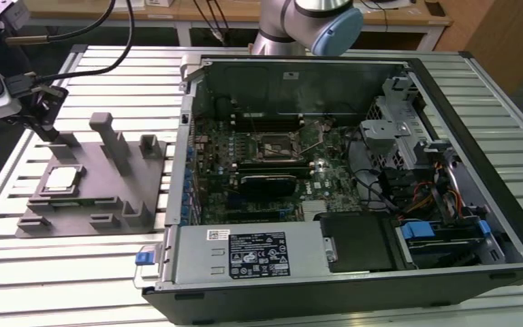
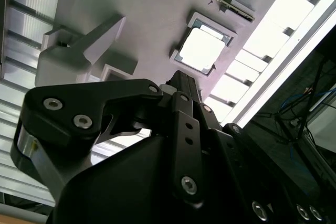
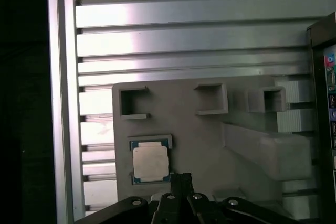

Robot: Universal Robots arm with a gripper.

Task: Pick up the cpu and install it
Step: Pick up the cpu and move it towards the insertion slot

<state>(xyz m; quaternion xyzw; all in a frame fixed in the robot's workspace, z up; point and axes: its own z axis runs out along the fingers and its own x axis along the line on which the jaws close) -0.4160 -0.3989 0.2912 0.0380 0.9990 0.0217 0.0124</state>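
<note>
The cpu point(image 1: 62, 179) is a pale silvery square chip lying flat in a recess of the grey plastic fixture point(image 1: 107, 197), at the exterior view's left. My black gripper point(image 1: 50, 133) hangs above the fixture's back end, a short way behind the cpu and clear of it. In the first wrist view the fingertips point(image 3: 181, 179) meet in a narrow point just beside the cpu point(image 3: 150, 162), shut on nothing. The second wrist view shows the cpu point(image 2: 202, 50) beyond the gripper point(image 2: 180, 80). The metal-framed socket point(image 1: 275, 145) sits on the motherboard inside the open computer case.
The open computer case point(image 1: 443, 75) lies on a slatted aluminium table point(image 1: 62, 272), right of the fixture. Tall posts point(image 1: 107, 133) and small blocks rise from the fixture around the cpu. Cables, a drive cage point(image 1: 398, 129) and a power supply point(image 1: 243, 252) fill the case.
</note>
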